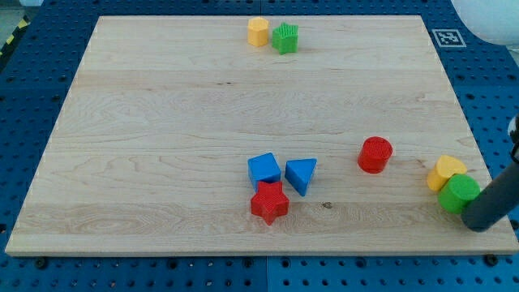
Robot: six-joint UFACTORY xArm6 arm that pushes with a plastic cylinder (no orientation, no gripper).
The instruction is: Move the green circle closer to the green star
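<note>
The green circle (pixel 459 192) sits near the board's right edge, low in the view, touching a yellow heart-like block (pixel 447 171) at its upper left. The green star (pixel 285 38) is far away at the view's top centre, right beside a yellow hexagon block (pixel 258 32). My tip (pixel 480 225) is just to the lower right of the green circle, touching or almost touching it; the dark rod rises toward the view's right edge.
A red circle (pixel 375 154) lies left of the green circle. A blue cube (pixel 264 169), a blue triangle (pixel 301 174) and a red star (pixel 269 203) cluster at the bottom centre. The wooden board (pixel 162 122) rests on a blue pegboard.
</note>
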